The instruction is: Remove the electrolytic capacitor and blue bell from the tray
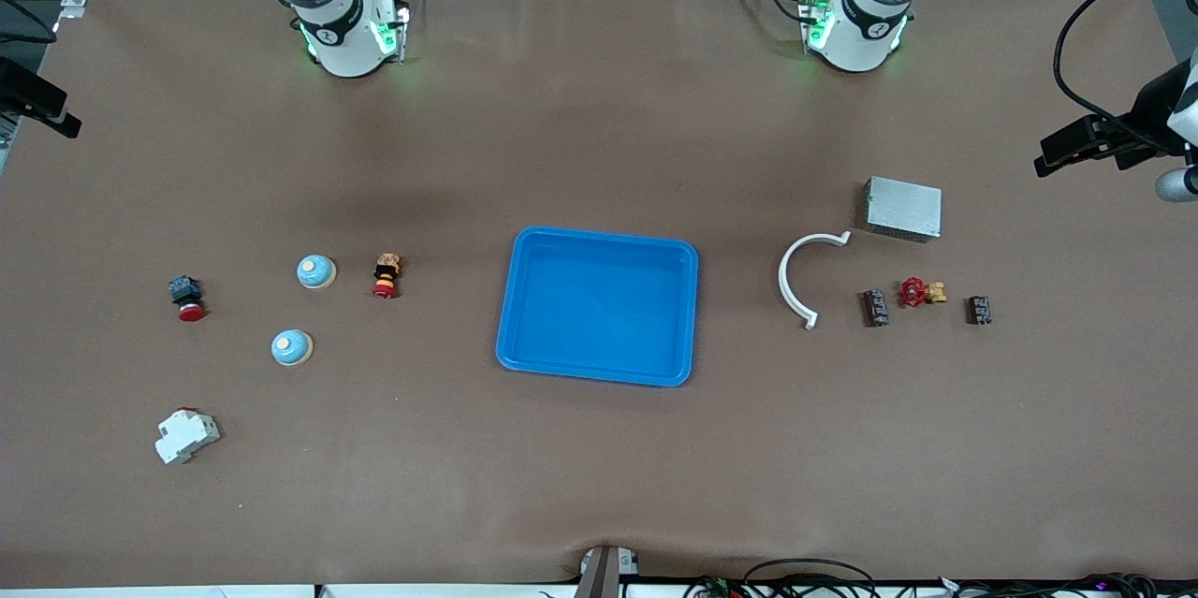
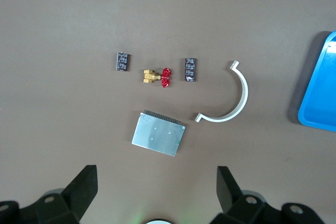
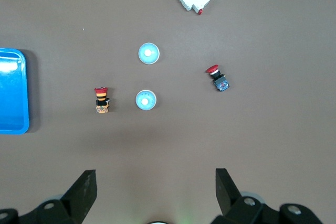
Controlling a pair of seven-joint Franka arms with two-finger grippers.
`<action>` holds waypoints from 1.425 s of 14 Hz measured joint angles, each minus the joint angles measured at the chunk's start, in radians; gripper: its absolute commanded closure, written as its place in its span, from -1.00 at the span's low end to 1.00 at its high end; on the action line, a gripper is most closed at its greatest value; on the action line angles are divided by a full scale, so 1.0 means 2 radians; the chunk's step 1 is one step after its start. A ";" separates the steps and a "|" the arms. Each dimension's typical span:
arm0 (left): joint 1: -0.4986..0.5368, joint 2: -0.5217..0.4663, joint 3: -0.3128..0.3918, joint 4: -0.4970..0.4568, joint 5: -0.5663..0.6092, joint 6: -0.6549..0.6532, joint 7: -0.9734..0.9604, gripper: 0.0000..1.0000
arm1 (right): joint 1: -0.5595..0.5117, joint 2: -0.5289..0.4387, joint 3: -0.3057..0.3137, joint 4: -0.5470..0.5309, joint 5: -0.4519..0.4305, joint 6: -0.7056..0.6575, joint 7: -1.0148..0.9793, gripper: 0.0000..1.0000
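Two dark capacitors [image 1: 875, 308] [image 1: 979, 310] lie toward the left arm's end of the table, a red-handled brass valve [image 1: 922, 292] between them. The left wrist view shows these capacitors [image 2: 190, 70] [image 2: 123, 61] from high above. My left gripper [image 2: 156, 176] hangs open and empty over bare mat beside the metal box [image 2: 158, 133]. Two blue bells [image 1: 316, 271] [image 1: 291, 347] stand toward the right arm's end. The right wrist view looks down on both bells [image 3: 146, 99] [image 3: 148, 53]. My right gripper [image 3: 156, 177] hangs open over bare mat, holding nothing. Both grippers show in the front view.
A blue tray [image 1: 599, 306] sits mid-table. A white curved bracket [image 1: 796, 275] and the metal box [image 1: 903, 208] lie by the capacitors. Near the bells lie a red-and-yellow push button [image 1: 386, 275], a red stop button [image 1: 187, 299] and a white breaker [image 1: 186, 435].
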 measured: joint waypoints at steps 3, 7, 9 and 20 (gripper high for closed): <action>-0.004 0.000 -0.001 -0.017 0.000 0.009 0.000 -1.00 | 0.000 0.000 0.000 0.000 0.000 0.000 0.000 -1.00; -0.004 -0.010 -0.001 -0.017 0.000 0.018 0.000 -1.00 | 0.000 0.000 -0.001 0.000 0.000 0.000 0.000 -1.00; -0.005 -0.014 -0.004 -0.017 0.000 0.018 0.000 -1.00 | 0.000 0.001 -0.001 0.000 0.000 0.000 0.000 -1.00; -0.005 -0.015 -0.008 -0.015 0.000 0.020 0.000 -1.00 | 0.000 0.004 -0.001 0.000 0.000 0.000 0.000 -1.00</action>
